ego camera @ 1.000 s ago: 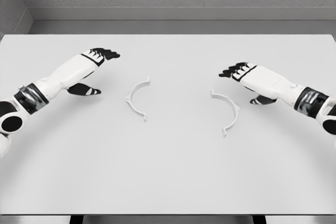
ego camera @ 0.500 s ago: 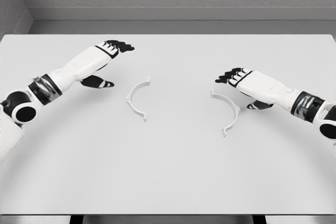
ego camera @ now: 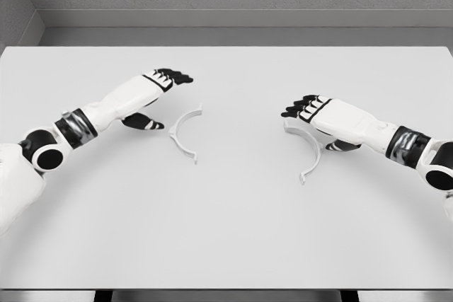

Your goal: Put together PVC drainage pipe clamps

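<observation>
White clamp halves lie apart on the grey table [ego camera: 226, 231]: left half [ego camera: 185, 134] just right of the relaxed, empty left hand [ego camera: 159, 93]; right half [ego camera: 310, 152] partly beneath the spread, empty right hand [ego camera: 315, 114].

No legible text, label, brand, number or sign anywhere.

Open left hand [ego camera: 161, 93] and right hand [ego camera: 311, 114] beside two clamp halves [ego camera: 185, 133] on table [ego camera: 226, 231]
</observation>
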Controlling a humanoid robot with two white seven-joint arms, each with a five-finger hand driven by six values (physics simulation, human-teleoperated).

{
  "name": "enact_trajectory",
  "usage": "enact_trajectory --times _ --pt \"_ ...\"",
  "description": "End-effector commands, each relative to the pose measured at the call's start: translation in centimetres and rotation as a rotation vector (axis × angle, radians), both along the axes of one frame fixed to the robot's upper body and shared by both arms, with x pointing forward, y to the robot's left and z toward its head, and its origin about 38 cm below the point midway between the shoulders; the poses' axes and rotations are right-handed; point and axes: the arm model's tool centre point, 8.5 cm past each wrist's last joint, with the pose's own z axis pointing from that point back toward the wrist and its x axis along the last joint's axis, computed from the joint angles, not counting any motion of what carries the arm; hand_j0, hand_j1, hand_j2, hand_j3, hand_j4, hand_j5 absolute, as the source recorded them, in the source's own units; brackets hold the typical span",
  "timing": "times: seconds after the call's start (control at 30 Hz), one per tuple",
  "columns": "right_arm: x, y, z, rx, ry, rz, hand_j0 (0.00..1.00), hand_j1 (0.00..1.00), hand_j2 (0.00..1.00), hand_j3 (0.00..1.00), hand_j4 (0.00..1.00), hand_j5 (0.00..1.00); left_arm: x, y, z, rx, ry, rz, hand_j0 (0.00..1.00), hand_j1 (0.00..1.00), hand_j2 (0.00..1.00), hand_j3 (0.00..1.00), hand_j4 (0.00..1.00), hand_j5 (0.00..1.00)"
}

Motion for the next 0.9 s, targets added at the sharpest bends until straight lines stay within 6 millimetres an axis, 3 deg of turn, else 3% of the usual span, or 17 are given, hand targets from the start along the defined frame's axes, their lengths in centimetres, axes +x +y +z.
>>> enact_trajectory --times 0.0,0.47,0.87 --pt "-0.1 0.1 -0.1 0.001 0.005 0.004 1.0 1.0 1.0 1.0 1.0 1.0 0.0 0.1 -0.4 -0.003 0.013 0.005 1.0 1.0 1.0 1.0 1.0 1.0" --pt "-0.3 1.3 0.1 -0.022 0.022 0.039 1.0 1.0 1.0 1.0 1.0 1.0 -0.1 0.1 -1.3 -0.002 0.035 0.013 1.0 1.0 1.0 1.0 1.0 1.0" --pt "-0.2 4.1 -0.5 0.006 0.035 0.084 1.0 1.0 1.0 1.0 1.0 1.0 -0.2 -0.9 -1.7 0.006 0.036 -0.004 1.0 1.0 1.0 1.0 1.0 1.0"
